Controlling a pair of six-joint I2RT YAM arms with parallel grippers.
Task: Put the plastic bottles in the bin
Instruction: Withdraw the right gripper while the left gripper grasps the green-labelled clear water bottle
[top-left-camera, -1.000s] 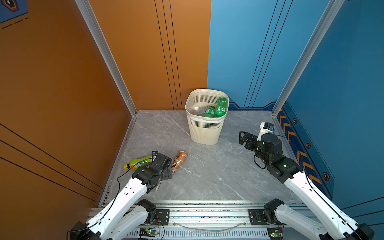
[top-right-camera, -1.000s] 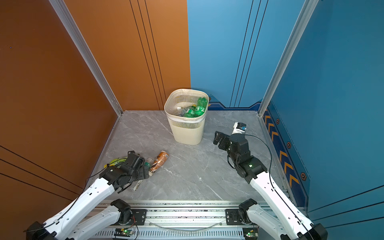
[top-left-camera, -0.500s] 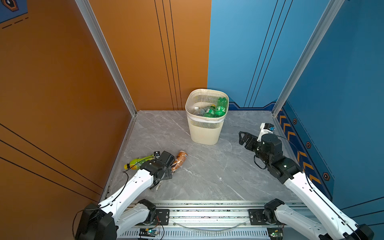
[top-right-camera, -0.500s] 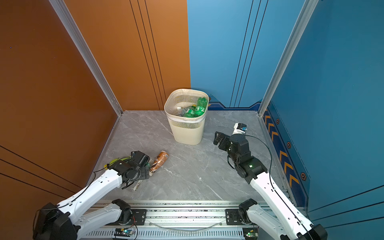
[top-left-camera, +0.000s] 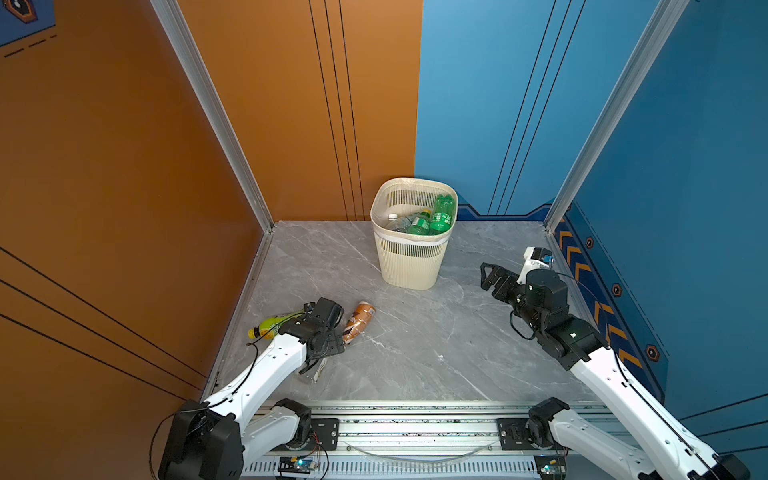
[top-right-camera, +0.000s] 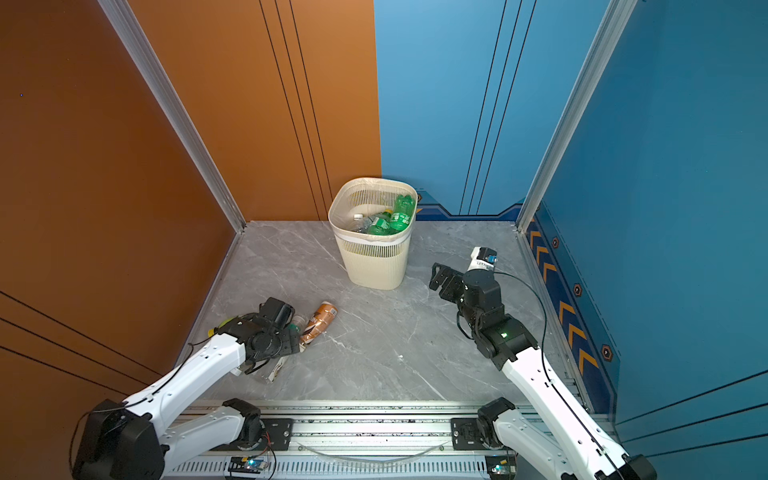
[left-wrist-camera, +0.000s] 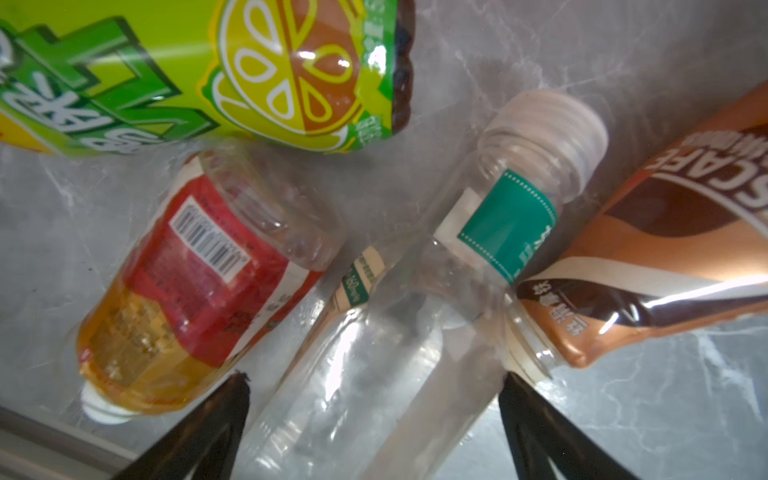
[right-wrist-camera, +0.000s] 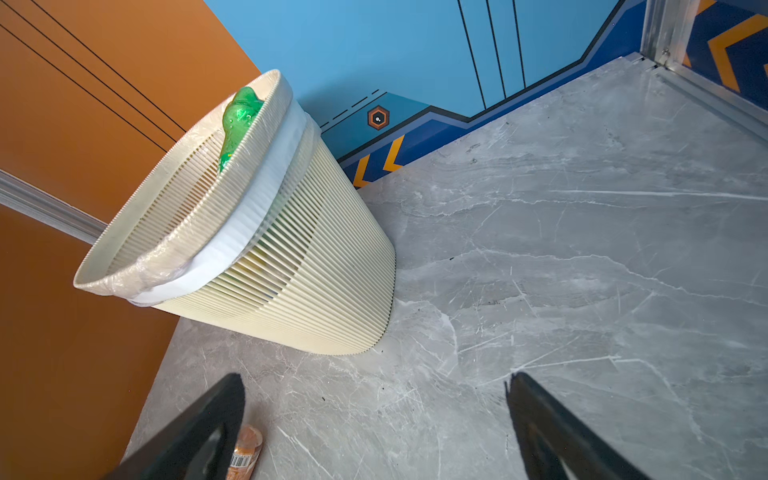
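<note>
Clear bottle (left-wrist-camera: 428, 291) lies flat, cap pointing away from the left end effector (left-wrist-camera: 374, 386) (spread, straddling it); right end effector (right-wrist-camera: 374, 386) spread, empty; bin (top-left-camera: 409, 266) holds green bottles (top-left-camera: 440, 214).

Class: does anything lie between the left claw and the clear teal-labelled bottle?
Nothing visible does. The open left claw straddles the teal-labelled bottle. A red-labelled bottle and a brown bottle lie close alongside.
</note>
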